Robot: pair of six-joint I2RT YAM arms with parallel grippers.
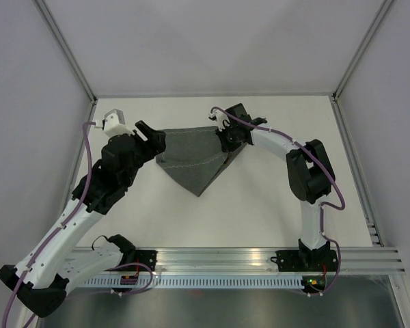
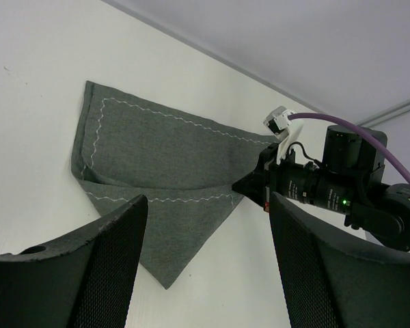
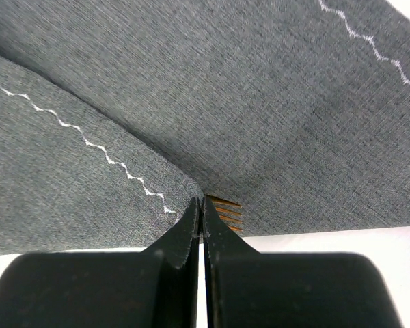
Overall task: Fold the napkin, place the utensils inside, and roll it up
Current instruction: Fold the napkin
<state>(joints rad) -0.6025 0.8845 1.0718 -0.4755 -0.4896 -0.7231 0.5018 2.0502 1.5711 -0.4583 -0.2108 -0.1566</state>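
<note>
**Folded cloth on white surface**

A plain white, matte surface (image 1: 260,205) is seen, closed in at the far side and at both flanks by pale walls and metal frame posts. One thing is laid directly on it: the napkin (image 1: 195,160), dark grey, placed in the far middle part. It has been folded into a rough triangle, its long edge turned to the far wall and its point towards the near edge. A lighter zigzag stitched line is shown near its hems, and one flap is lapped over the other.

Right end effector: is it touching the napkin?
Touching. The right wrist view shows the shut right end effector with its fingertips pinched on the napkin where the folded edge converges.
</note>
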